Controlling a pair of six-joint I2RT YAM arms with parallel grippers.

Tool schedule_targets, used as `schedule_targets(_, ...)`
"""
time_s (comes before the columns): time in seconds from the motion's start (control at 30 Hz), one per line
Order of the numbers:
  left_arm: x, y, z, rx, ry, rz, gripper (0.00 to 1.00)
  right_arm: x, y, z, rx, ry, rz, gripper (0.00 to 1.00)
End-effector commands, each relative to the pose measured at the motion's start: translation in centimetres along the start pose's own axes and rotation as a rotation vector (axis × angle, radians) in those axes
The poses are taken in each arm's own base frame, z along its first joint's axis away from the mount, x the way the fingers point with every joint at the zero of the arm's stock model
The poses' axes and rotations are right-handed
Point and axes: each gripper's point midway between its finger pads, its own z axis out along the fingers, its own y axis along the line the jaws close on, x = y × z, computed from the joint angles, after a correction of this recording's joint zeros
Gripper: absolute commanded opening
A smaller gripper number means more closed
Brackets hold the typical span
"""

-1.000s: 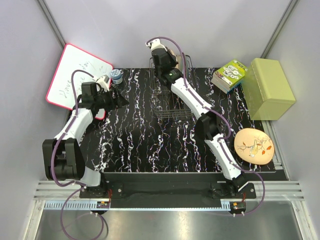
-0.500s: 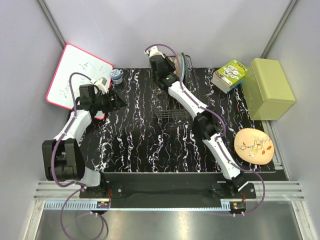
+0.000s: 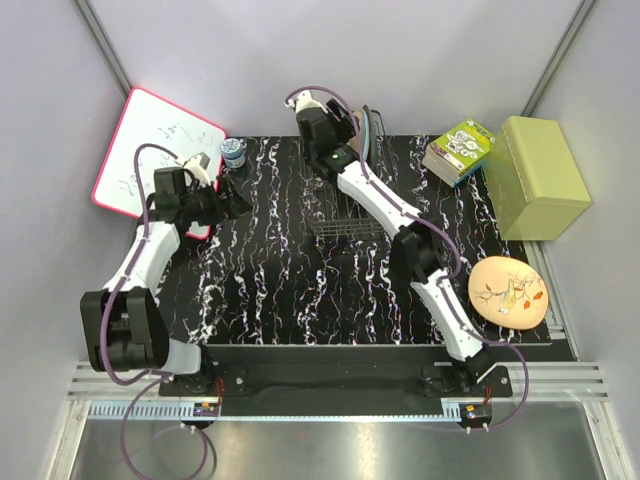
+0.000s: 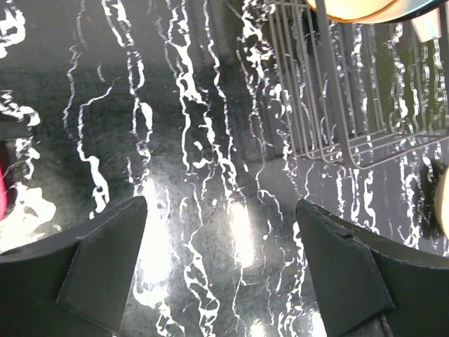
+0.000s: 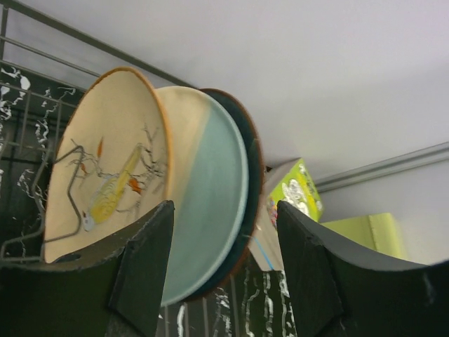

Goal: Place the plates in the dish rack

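Three plates stand upright at the back of the dish rack (image 3: pixel 340 200): an orange-tan plate with a branch drawing (image 5: pixel 105 161), a beige and light blue plate (image 5: pixel 207 203) and a dark blue-grey plate (image 5: pixel 254 168) behind it. My right gripper (image 5: pixel 224 232) is open just in front of their lower edges, holding nothing. Another orange-tan plate (image 3: pixel 509 291) lies flat on the table at the right. My left gripper (image 4: pixel 221 210) is open over the bare marbled table, left of the dish rack (image 4: pixel 337 105).
A red-framed whiteboard (image 3: pixel 150 160) leans at the back left, with a small round tin (image 3: pixel 233 152) beside it. A green box (image 3: pixel 540 175) and a colourful book (image 3: pixel 460 150) sit at the back right. The right arm stretches across the rack.
The right gripper has opened and let go of the plate it was shut on in the rack. The left gripper has opened wider and drawn slightly left.
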Motion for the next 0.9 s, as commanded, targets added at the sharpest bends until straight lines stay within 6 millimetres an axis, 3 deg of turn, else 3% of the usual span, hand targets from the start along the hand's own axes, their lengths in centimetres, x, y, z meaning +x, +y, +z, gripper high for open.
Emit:
schedule_targets(0.0, -3.5, -1.1, -3.0, -0.045, -0.111, 0.104, 0.94, -4.9, -9.9, -5.2, 0.098, -0.066, 0.116, 0.68)
schedule_targets(0.03, -4.1, -1.8, -3.7, -0.037, -0.142, 0.129, 0.94, -4.1, -10.0, -5.6, 0.090, -0.044, 0.085, 0.69)
schedule_targets(0.07, -4.5, -2.6, -4.4, -0.014, -0.163, 0.155, 0.94, -4.7, -12.6, -7.0, 0.103, -0.056, 0.108, 0.69)
schedule_targets(0.1, -5.4, -4.4, -6.0, 0.016, -0.217, 0.200, 0.95, -4.5, -13.6, -7.6, 0.099, -0.052, 0.099, 0.70)
schedule_targets(0.13, -5.4, -6.1, -6.6, 0.058, -0.230, 0.242, 0.96, -3.3, -13.2, -7.9, 0.076, -0.033, 0.055, 0.70)
schedule_targets(0.17, -5.5, -7.9, -7.3, 0.114, -0.244, 0.295, 0.96, -3.7, -16.3, -9.9, 0.082, -0.059, 0.083, 0.70)
schedule_targets(0.2, -5.7, -9.1, -8.1, 0.148, -0.271, 0.332, 0.99, -3.4, -16.9, -10.6, 0.056, -0.068, 0.074, 0.72)
schedule_targets(0.23, -4.8, -12.3, -9.0, 0.228, -0.285, 0.393, 0.99, -1.5, -16.0, -10.9, 0.021, -0.045, 0.026, 0.75)
schedule_targets(0.27, -4.1, -14.1, -9.7, 0.294, -0.293, 0.427, 0.99, -1.1, -16.7, -11.9, 0.001, -0.053, 0.026, 0.80)
schedule_targets(0.3, -3.4, -15.3, -9.9, 0.343, -0.306, 0.447, 0.99, -1.1, -19.2, -14.1, -0.035, -0.091, 0.051, 0.84)
schedule_targets(0.33, -2.2, -17.8, -10.7, 0.418, -0.311, 0.470, 0.99, 1.0, -18.3, -14.5, -0.076, -0.065, 0.016, 0.86)
schedule_targets(0.37, -1.6, -18.8, -10.6, 0.444, -0.304, 0.433, 0.99, 1.4, -20.6, -16.5, -0.085, -0.087, 0.084, 0.90)
schedule_targets(0.43, 0.7, -21.8, -10.1, 0.537, -0.250, 0.411, 0.99, 5.9, -19.9, -17.3, -0.189, 0.005, 0.042, 0.94)
schedule_targets(0.47, 1.5, -22.6, -9.1, 0.548, -0.207, 0.366, 0.99, 6.7, -20.4, -18.7, -0.258, 0.001, 0.128, 0.95)
schedule_targets(0.5, 2.3, -23.5, -8.4, 0.557, -0.182, 0.349, 0.99, 9.5, -19.8, -19.2, -0.316, 0.074, 0.116, 1.00)
schedule_targets(0.53, 4.4, -25.4, -7.9, 0.603, -0.136, 0.353, 0.99, 11.8, -21.2, -18.7, -0.308, 0.131, 0.184, 1.00)
schedule_targets(0.6, 5.8, -27.0, -6.0, 0.621, -0.109, 0.340, 0.99, 13.7, -22.4, -20.0, -0.333, 0.139, 0.235, 1.00)
schedule_targets(0.63, 7.5, -28.7, -5.8, 0.658, -0.083, 0.351, 0.99, 14.1, -23.1, -20.3, -0.326, 0.133, 0.251, 1.00)
schedule_targets(0.67, 8.3, -29.2, -4.2, 0.644, -0.061, 0.328, 0.99, 14.1, -24.5, -21.2, -0.306, 0.110, 0.276, 1.00)
schedule_targets(0.73, 10.9, -31.3, -3.3, 0.676, -0.016, 0.333, 0.99, 13.9, -25.8, -22.0, -0.284, 0.090, 0.320, 1.00)
schedule_targets(0.77, 10.8, -32.5, -2.8, 0.680, -0.042, 0.320, 0.99, 14.1, -27.1, -22.6, -0.255, 0.078, 0.346, 1.00)
schedule_targets(0.8, 12.6, -32.9, -0.8, 0.664, 0.004, 0.319, 0.98, 14.2, -28.1, -22.8, -0.229, 0.074, 0.361, 1.00)
schedule_targets(0.83, 14.1, -34.4, -0.5, 0.684, 0.030, 0.327, 0.97, 14.6, -29.1, -22.9, -0.197, 0.078, 0.382, 1.00)
schedule_targets(0.87, 13.5, -36.4, -0.3, 0.700, 0.017, 0.313, 0.95, 15.0, -30.4, -23.4, -0.160, 0.073, 0.403, 1.00)
